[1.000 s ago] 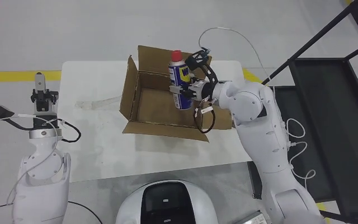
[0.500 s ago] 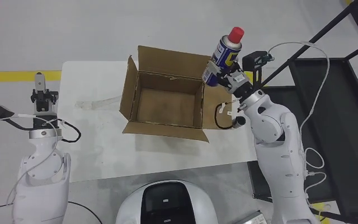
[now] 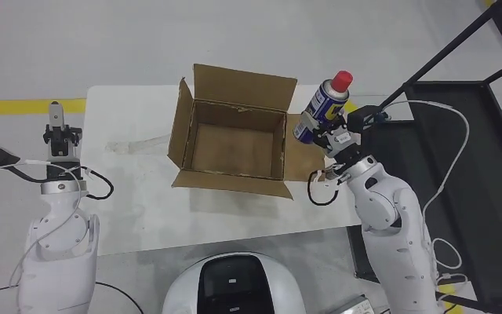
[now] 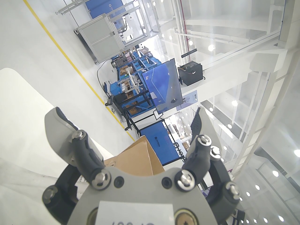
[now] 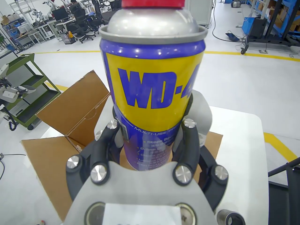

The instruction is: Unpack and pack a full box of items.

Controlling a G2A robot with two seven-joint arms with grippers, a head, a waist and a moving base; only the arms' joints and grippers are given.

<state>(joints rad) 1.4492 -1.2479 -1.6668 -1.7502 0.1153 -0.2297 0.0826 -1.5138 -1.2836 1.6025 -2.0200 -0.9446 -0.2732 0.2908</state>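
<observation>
White table (image 3: 133, 196) on a pale grey workshop floor, with a yellow floor line (image 3: 31, 104) running behind its left side. The spray can (image 3: 323, 104), blue and yellow with a red cap, is outside the cardboard box (image 3: 231, 145), just beside the box's right wall and over the flap folded out on that side. It is held off the surface and tilted, cap pointing away from the robot and slightly right. The right gripper (image 3: 316, 130) has its jaws closed around the lower part of the can. In the right wrist view the can (image 5: 152, 76) rises straight out of the gripper (image 5: 153, 129), with dark fingers (image 5: 188, 139) pressed to either side of its body and the brown flaps of the box (image 5: 68, 118) and the table (image 5: 236, 136) beneath it. The box sits open-topped near the middle of the table, all four flaps spread outward and its brown floor showing. Well apart from it, the left gripper (image 3: 60, 135) is off the table's left edge with nothing between its fingers. In the left wrist view this gripper (image 4: 127, 115) has its jaws spread wide, and a corner of the box (image 4: 138, 155) and a curve of the table (image 4: 23, 118) lie beyond them. To the right of the table stands a dark metal rack (image 3: 447, 133).
</observation>
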